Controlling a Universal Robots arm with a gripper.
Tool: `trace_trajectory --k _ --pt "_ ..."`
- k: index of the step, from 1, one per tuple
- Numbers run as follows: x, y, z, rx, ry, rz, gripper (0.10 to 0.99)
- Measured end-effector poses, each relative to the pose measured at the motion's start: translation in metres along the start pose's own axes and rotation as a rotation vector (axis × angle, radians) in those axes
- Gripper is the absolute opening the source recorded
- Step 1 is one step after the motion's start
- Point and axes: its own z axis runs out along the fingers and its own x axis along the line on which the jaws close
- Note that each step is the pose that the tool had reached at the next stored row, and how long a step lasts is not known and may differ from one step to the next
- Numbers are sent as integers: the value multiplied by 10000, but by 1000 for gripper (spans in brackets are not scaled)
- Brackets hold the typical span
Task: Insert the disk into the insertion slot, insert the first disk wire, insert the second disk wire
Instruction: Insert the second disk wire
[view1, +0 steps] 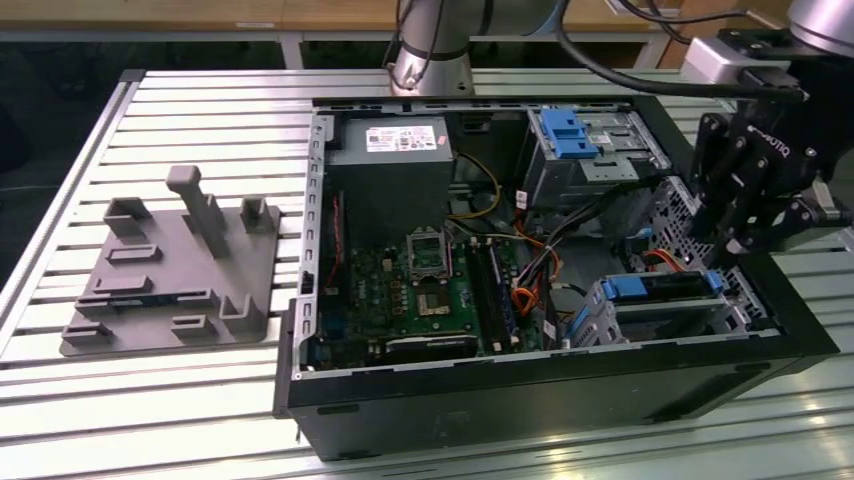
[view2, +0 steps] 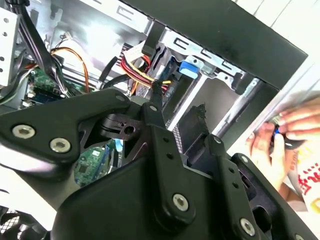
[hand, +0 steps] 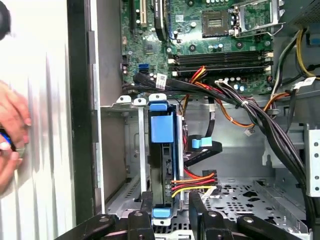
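Peek inside: found the disk (hand: 162, 131) sitting deep in the insertion slot (view1: 641, 315), saw jaws spread open on either side of its blue frame, gripping nothing, and judged it stiff, a bit heavy, easy to hurt, best held by its blue edges.

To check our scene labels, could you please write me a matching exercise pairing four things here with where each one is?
Things:
1 disk
2 gripper
3 grey fixture plate
4 hand

Places:
A holding something small and blue, outside the computer case
B inside the insertion slot
C lying on the slatted table
D directly over the disk

Pairs: 1-B, 2-D, 3-C, 4-A
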Motion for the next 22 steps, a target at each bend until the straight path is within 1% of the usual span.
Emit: trace_trajectory --k 2,3,4,5,8,9,11,14,17,20,21,22 --pt "-45 3 -13 10 188 -1 416" --pt "-67 5 -15 17 354 -1 416" --pt "-85 8 -18 20 535 -2 416" --pt "-118 13 -22 25 883 -5 416" --pt "-176 26 -29 44 1413 -9 416" --pt "-198 38 -32 50 1506 -10 416" --pt "-251 76 -38 59 1518 -7 416" --pt "-328 128 -49 120 1515 7 416" --pt "-382 197 -56 150 1535 12 416" --pt "-434 274 -61 161 1613 14 416" --pt "-451 298 -62 165 1663 13 416" --pt "-469 322 -63 168 1733 13 416"
